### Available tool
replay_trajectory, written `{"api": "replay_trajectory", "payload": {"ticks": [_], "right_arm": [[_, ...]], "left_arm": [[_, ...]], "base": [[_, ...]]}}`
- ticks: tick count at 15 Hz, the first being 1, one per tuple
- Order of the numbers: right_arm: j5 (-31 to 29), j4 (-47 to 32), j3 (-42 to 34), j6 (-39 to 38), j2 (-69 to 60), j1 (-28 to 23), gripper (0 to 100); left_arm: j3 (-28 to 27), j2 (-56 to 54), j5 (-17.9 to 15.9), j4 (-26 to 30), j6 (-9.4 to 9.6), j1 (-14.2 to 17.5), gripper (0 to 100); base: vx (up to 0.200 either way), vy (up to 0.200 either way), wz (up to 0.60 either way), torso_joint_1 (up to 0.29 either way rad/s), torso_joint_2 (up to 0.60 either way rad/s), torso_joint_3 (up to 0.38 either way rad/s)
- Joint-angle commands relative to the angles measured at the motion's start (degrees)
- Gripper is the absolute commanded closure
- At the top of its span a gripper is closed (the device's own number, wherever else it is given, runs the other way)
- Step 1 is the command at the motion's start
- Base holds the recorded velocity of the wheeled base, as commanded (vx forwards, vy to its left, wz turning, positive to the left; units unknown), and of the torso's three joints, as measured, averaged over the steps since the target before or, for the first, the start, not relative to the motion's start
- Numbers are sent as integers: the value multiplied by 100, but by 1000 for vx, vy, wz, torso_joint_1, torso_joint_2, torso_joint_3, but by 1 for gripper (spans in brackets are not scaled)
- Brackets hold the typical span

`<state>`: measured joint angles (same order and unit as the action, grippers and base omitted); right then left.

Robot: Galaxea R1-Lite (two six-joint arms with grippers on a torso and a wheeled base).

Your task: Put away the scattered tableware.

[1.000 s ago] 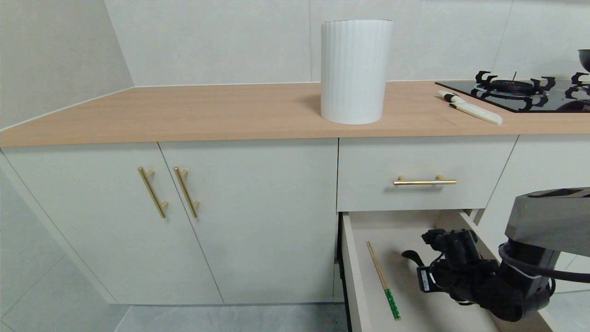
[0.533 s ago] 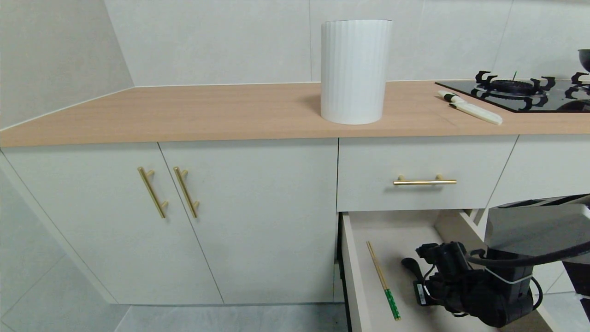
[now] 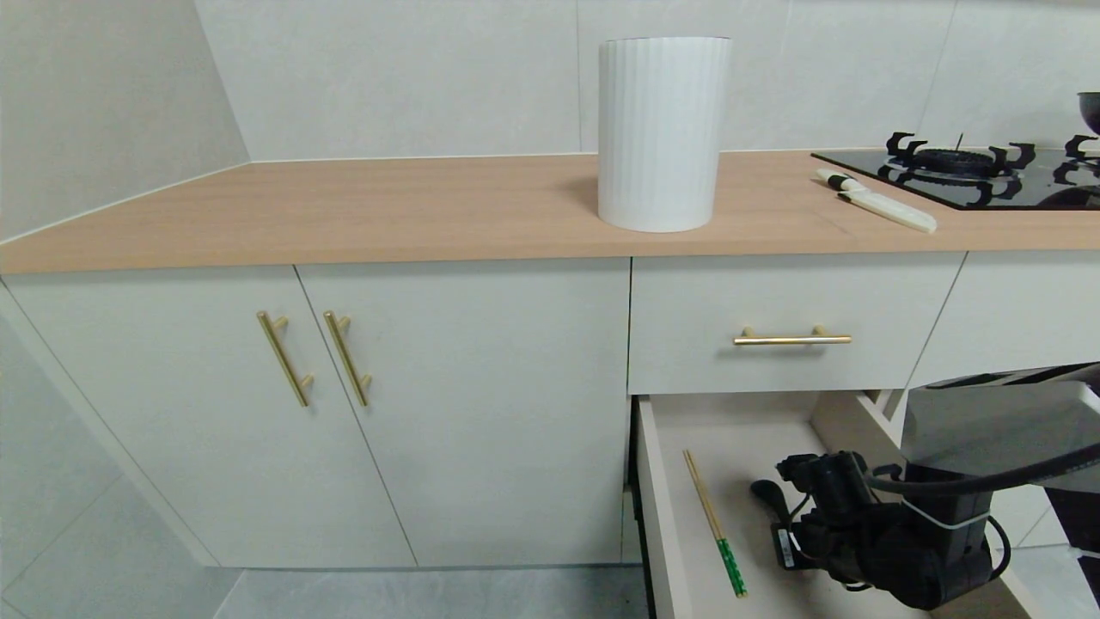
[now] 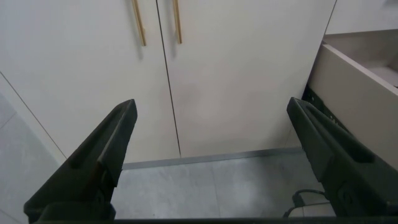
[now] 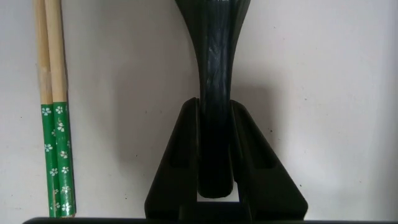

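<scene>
My right end effector [image 3: 795,503] is deep in the open lower drawer [image 3: 657,499], its two fingers closed on the handle of a black spoon [image 5: 214,56], whose broad end points toward the back of the drawer. The spoon is held low over the drawer floor; I cannot tell whether it is touching. By my reading, this is the placing step of the tidy-up: the piece has been carried in but not yet let go.

A pair of chopsticks [image 3: 713,520] with green patterned ends lies flat on the drawer floor beside the spoon, parallel to it and apart from it. The next move calls for the fingers to part and the arm to lift straight out without nudging the chopsticks or clipping the drawer wall.

On the worktop [image 3: 387,206] a white knife [image 3: 876,202] lies near the hob [image 3: 971,172]; I judge it the next piece to collect. A tall white ribbed canister [image 3: 662,133] stands upright at mid-worktop, its contents hidden. The upper drawer [image 3: 791,301] is shut.

My left end effector [image 4: 211,124] hangs with fingers spread wide and empty, facing the closed cabinet doors [image 4: 236,74].
</scene>
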<state>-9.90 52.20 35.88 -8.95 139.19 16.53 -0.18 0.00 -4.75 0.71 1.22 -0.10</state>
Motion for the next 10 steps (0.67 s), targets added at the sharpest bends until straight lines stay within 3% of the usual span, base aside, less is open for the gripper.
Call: {"api": "replay_trajectory", "payload": {"ticks": [1, 2, 3, 10], "right_arm": [[6, 1, -2, -2, -6, 8, 100], [6, 1, -2, -2, -15, 8, 100], [6, 1, -2, -2, -15, -1, 0], [-30, -17, -204, -46, -428, 8, 0]], "left_arm": [[1, 0, 1, 0, 1, 1, 0], [1, 0, 1, 0, 1, 1, 0], [1, 0, 1, 0, 1, 1, 0], [1, 0, 1, 0, 1, 1, 0]], "base": [[0, 0, 0, 0, 0, 0], [0, 0, 0, 0, 0, 0], [0, 0, 0, 0, 0, 0], [0, 0, 0, 0, 0, 0]]}}
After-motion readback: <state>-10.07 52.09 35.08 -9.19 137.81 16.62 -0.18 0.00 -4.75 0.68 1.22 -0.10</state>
